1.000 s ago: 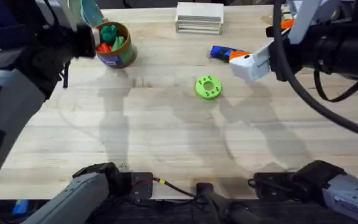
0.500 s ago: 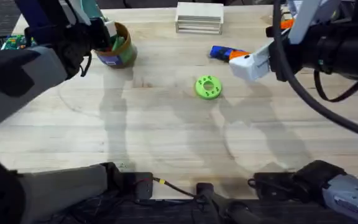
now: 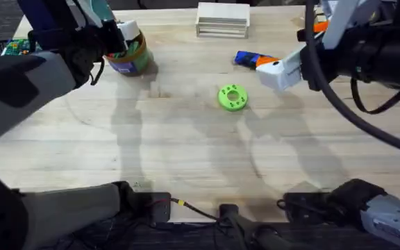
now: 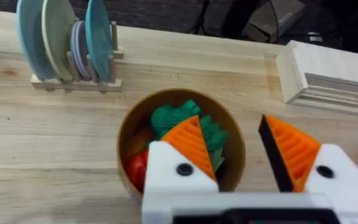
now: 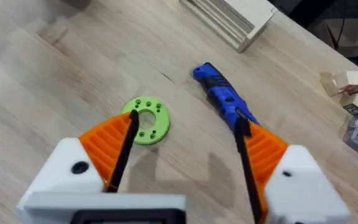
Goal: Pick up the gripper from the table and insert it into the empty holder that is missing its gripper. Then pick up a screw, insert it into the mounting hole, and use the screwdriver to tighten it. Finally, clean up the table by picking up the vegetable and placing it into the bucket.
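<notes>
The left gripper (image 4: 238, 162) hangs directly over the bucket (image 3: 129, 55) at the far left of the table (image 3: 186, 153), its 2 orange-padded fingers (image 4: 191, 146) spread apart with nothing between them. Inside the bucket lie a dark green vegetable (image 4: 185, 124) and a red toy (image 4: 137, 168). Beyond the bucket a wooden rack of plates (image 4: 73, 43) stands on the table, and a white slatted block (image 3: 222, 19) rests at the far edge near the middle. The right gripper (image 5: 185, 146) hovers above the table at the far right, fingers spread and empty. The screwdriver (image 5: 222, 99), with its blue handle, lies on the wood just below it, and a bright green holed disc (image 3: 232, 97) sits nearby, left of the screwdriver.
</notes>
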Available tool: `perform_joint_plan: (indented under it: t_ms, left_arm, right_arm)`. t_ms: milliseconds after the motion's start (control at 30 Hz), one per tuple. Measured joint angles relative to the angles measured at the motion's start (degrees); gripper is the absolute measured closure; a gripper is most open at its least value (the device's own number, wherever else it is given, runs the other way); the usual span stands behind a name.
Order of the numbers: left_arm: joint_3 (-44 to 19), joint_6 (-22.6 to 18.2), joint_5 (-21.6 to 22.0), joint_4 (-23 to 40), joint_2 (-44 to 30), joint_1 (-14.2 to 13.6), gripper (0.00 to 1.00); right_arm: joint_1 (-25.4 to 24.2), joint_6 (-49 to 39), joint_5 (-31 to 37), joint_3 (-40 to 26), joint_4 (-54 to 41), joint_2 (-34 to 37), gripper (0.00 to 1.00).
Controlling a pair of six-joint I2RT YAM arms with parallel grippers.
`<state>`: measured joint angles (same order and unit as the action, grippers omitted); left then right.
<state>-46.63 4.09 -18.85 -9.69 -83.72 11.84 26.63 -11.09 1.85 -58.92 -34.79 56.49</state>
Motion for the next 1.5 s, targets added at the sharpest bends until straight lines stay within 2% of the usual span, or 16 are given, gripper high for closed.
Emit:
perform_joint_plan:
  t_ms: [100,133,167,233,367,500,800,900,1033,1067,1167,1267,1300,1367,1467,1500]
  left_arm:
    - [0.0,0.01,-0.74,0.02,0.0,0.0,0.34]
    - [0.0,-0.02,-0.91,0.02,0.0,0.0,0.251]
    - [0.0,0.02,-1.02,0.02,0.07,0.0,0.093]
    - [0.0,0.23,-1.1,0.07,0.31,0.0,0.014]
    - [0.0,-0.72,-1.11,1.14,2.56,0.0,0.006]
    - [0.0,-3.05,-1.11,5.55,7.27,0.0,0.006]
    - [0.0,-6.26,-1.11,27.22,22.76,0.0,0.006]
    - [0.0,-8.68,-1.07,34.78,28.86,-0.29,0.01]
    - [0.0,-12.59,-1.11,42.33,36.83,-3.29,0.137]
    - [0.0,-13.31,-1.1,43.65,38.77,-4.55,0.207]
    - [0.0,-14.61,-1.12,46.39,43.94,-8.66,0.467]
    - [-0.02,-15.33,-1.22,48.39,48.38,-13.0,0.876]
    - [-0.02,-15.73,-1.26,48.92,49.49,-14.28,0.966]
    - [-0.02,-15.7,-1.31,50.06,51.29,-16.79,0.994]
    - [-0.02,-15.35,-1.31,51.06,52.68,-19.59,0.976]
    - [-0.02,-15.24,-1.35,51.24,52.87,-20.29,0.835]
  right_arm:
    - [0.0,0.0,0.0,0.0,-0.02,0.0,0.009]
    - [0.0,0.0,0.0,0.0,-0.02,0.0,0.01]
    - [0.0,0.0,0.0,0.0,0.0,0.0,0.01]
    - [0.0,0.0,0.0,0.0,-0.02,0.0,0.01]
    - [0.0,0.0,0.0,0.0,-0.02,0.0,0.01]
    - [0.0,0.0,0.0,0.0,-0.02,0.0,0.01]
    - [0.0,0.0,0.0,0.0,-0.02,0.0,0.01]
    - [0.0,0.0,0.0,0.0,-0.02,0.0,0.01]
    - [0.0,0.0,0.0,0.0,-0.02,0.0,0.01]
    - [0.0,0.0,0.0,0.0,0.0,0.0,0.01]
    - [0.0,0.0,0.0,0.0,-0.02,0.0,0.01]
    - [0.0,0.0,0.0,0.0,-0.02,0.0,0.01]
    - [0.0,0.0,0.0,0.0,-0.02,0.0,0.01]
    - [0.0,0.0,0.0,0.0,-0.02,0.0,0.01]
    - [0.0,0.0,0.0,0.0,-0.02,0.0,0.01]
    - [0.0,0.0,0.0,0.0,-0.02,0.0,0.01]
